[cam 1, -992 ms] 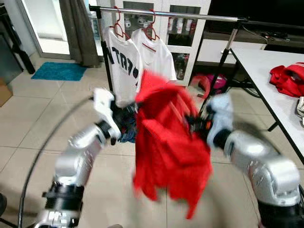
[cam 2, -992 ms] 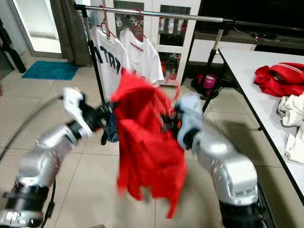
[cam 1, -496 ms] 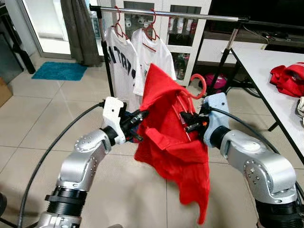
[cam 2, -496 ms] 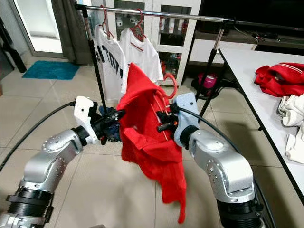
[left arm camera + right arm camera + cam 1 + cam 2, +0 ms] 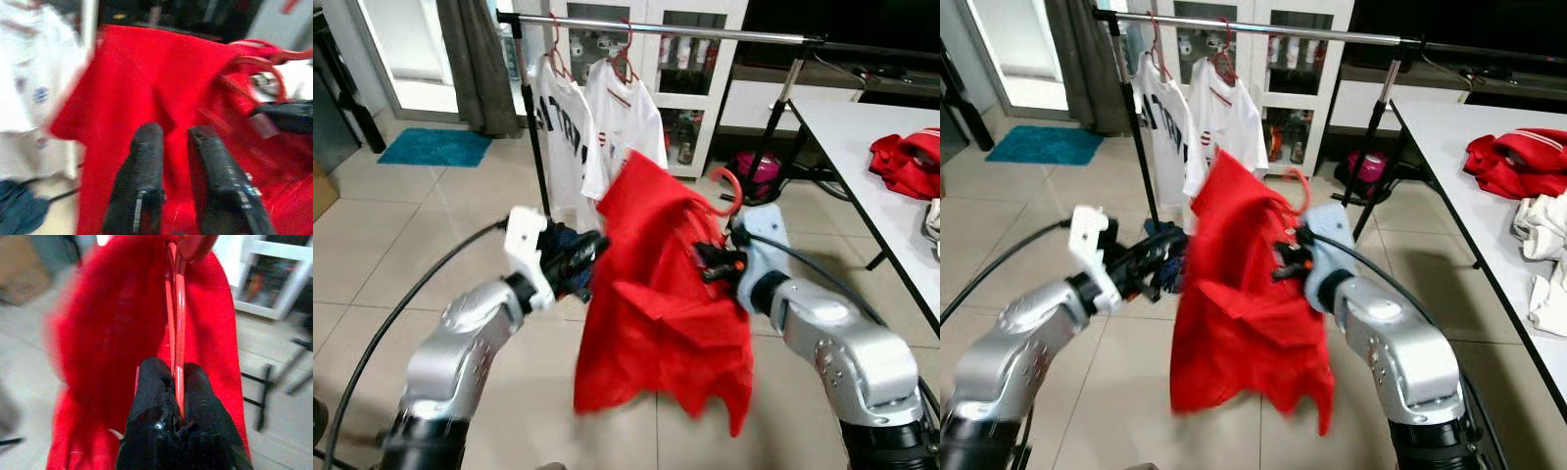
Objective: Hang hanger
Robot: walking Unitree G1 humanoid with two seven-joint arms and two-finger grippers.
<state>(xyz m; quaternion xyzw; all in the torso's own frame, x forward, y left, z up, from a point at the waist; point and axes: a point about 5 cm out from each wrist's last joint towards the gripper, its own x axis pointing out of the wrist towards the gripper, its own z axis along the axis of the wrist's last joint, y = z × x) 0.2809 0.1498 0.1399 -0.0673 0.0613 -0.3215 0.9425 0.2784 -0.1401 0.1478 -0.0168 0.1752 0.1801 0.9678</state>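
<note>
Hanger (image 5: 725, 188), red, with a red shirt (image 5: 656, 294) draped on it, is held in mid-air in front of the clothes rail (image 5: 685, 31), lower than the rail's bar and toward its right half. Its hook curls up just above the right pincer (image 5: 169, 382), whose two black fingers are pressed on the hanger's thin red wire, pinching it between them. The left pincer (image 5: 171, 147) sits at the shirt's left edge, its fingers a narrow gap apart against the red cloth; whether they grip the fabric cannot be told. The shirt hangs down loose below both pincers, blurred at its lower hem. On the rail's left part hang two white T-shirts (image 5: 597, 127) on red hangers, behind and above the red shirt. To the right of the rail stands a white desk (image 5: 862, 166) carrying a heap of red clothing (image 5: 906, 162) and, in the right eye view, some white cloth (image 5: 1547, 255). A blue mat (image 5: 435, 147) lies on the tiled floor left of the rail.
</note>
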